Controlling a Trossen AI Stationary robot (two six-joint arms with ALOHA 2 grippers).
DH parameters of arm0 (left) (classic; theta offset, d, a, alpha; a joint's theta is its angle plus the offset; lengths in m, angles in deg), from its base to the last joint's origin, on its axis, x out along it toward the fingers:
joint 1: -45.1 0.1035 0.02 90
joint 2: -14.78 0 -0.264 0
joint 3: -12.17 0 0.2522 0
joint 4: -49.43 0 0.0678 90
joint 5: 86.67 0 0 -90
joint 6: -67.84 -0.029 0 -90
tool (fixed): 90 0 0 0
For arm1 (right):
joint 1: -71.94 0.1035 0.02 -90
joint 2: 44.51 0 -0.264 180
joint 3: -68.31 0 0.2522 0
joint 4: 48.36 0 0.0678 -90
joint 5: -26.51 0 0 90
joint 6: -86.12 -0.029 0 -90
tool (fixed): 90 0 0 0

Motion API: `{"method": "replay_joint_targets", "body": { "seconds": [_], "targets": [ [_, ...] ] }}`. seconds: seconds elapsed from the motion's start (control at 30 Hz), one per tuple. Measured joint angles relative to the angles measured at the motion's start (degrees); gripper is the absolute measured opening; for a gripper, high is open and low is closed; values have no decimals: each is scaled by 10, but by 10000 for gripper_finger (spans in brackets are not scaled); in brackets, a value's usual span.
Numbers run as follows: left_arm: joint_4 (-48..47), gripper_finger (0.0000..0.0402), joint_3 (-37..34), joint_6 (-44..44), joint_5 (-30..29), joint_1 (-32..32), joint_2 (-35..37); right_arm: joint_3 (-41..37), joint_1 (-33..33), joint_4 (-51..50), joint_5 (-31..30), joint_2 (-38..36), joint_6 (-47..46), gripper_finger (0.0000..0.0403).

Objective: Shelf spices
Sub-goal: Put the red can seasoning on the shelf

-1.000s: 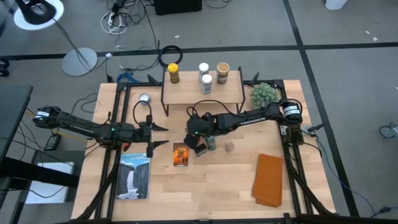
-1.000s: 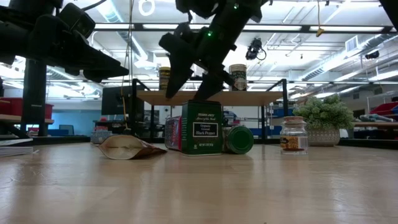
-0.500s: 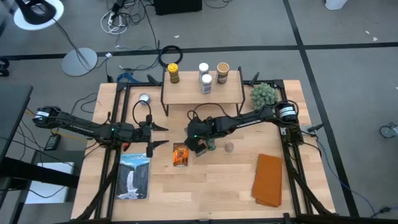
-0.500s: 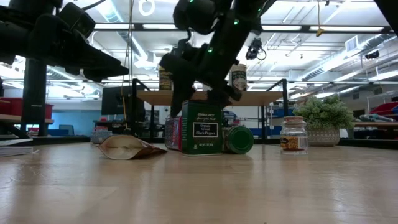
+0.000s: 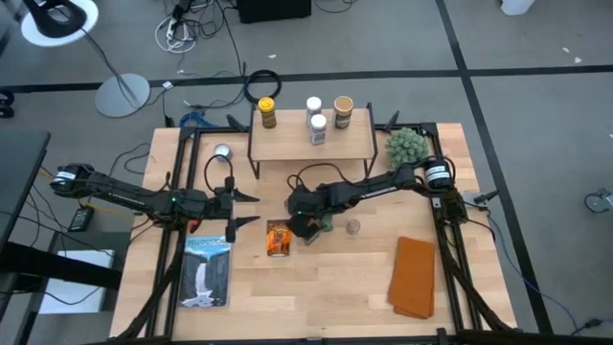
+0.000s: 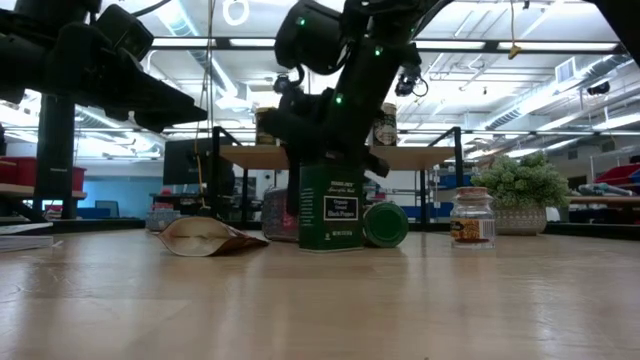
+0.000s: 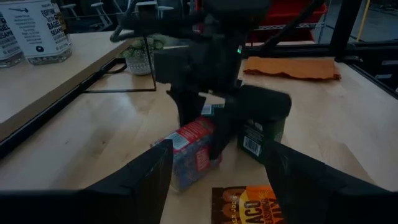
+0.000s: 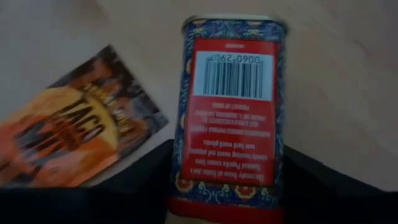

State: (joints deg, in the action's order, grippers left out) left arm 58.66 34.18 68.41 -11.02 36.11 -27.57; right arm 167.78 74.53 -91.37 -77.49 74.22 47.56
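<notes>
While the left gripper [image 5: 247, 209] hangs at 9 o'clock over the counter [image 5: 335, 287], jaws wide apart and empty, we log it as waiting. Just to 3 o'clock of it the orange packet [image 5: 279, 239] lies flat. The right gripper [image 5: 305, 222] is down at the counter's centre, jaws pressed on both long sides of the red tin [image 8: 228, 99], which lies on its side, barcode up, resting on the wood and not lifted. The dark box [image 6: 330, 207] stands just beside the tin at its 3 o'clock. A green-lidded jar [image 6: 385, 225] lies tipped over next to the box, and a small jar [image 6: 472, 217] stands farther toward 3 o'clock.

The shelf [image 5: 287, 149] sits at 12 o'clock, with four jars along its far edge and bare board at the near edge.

Step in hand, we judge: grasp and lift the tin. Do it well by lifting straight up first, so the finger between tin and box does not topple the box. Then carry toward 12 o'clock, clear the shelf's front edge and set down on the bare near strip.
</notes>
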Motion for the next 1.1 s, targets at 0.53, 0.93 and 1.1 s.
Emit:
{"method": "replay_joint_targets", "body": {
  "seconds": [0.53, 0.93, 1.1],
  "targets": [
    [15, 253, 0, 87, 0, 0, 0, 14, 6, -56, 82, -60, 81, 209],
    [-44, 253, 90, 66, 23, 0, -7, 33, 47, -93, 83, -119, 142, 209],
    [-236, 253, 228, 45, 35, 0, -54, 33, 53, -101, 82, -120, 153, 211]
  ]
}}
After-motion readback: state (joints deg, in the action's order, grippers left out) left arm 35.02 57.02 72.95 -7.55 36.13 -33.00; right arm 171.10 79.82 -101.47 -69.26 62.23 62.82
